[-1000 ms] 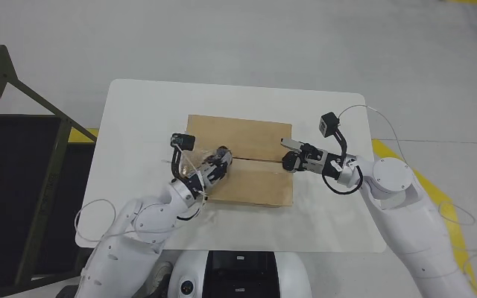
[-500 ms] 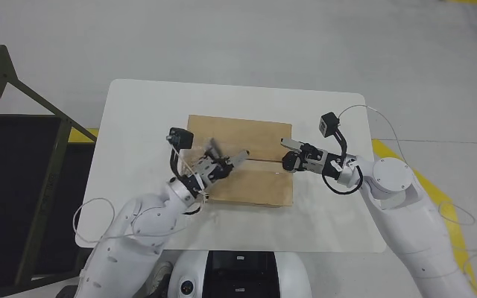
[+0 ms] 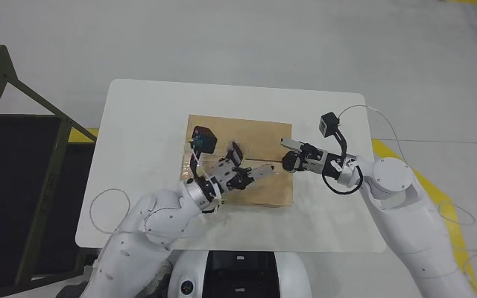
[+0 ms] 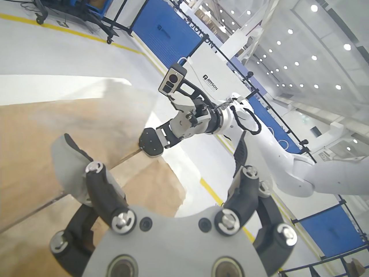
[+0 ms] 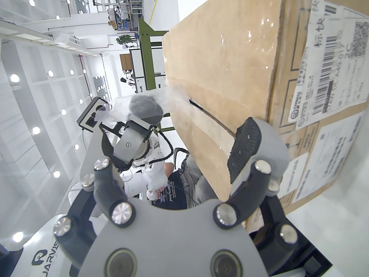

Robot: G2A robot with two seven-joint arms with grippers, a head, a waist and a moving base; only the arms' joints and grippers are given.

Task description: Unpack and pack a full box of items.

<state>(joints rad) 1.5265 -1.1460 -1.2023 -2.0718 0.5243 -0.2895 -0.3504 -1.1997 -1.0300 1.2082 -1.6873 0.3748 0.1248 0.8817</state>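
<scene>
From above, my left claw [image 3: 250, 162] stands over the cardboard box [image 3: 238, 130] with its fingers spread wide and the box's top directly beneath it. A second ago its fingers lay close together, nearer the end of the box farthest from my right claw [image 3: 286, 153]. Since then they have opened, and the claw has travelled along the seam [image 3: 272, 159] toward the right one. The right claw has kept its place at the seam's end with its fingers parted. The box has not shifted on the white table [image 3: 149, 112]. My left forearm covers part of the seam behind the claw.

In the left wrist camera, the box [image 4: 43, 128] lies under and ahead of my spread left fingers, flaps closed. Straight ahead, my right claw [image 4: 163, 123] faces me, its lower pad touching the box's edge where the seam ends. My finger on the box side is a grey blur, and I cannot tell what covers it.

In the right wrist camera, my right claw [image 5: 196, 122] is open. One pad rests against the box's [image 5: 225, 44] top edge beside the seam, and the other is held off beyond the corner. A strip of clear tape [image 5: 175, 96] runs from the seam to my left claw's finger; whether it is stuck fast there I cannot make out. Shipping labels [image 5: 331, 67] sit on the box's side next to the near finger, partly cut off.
</scene>
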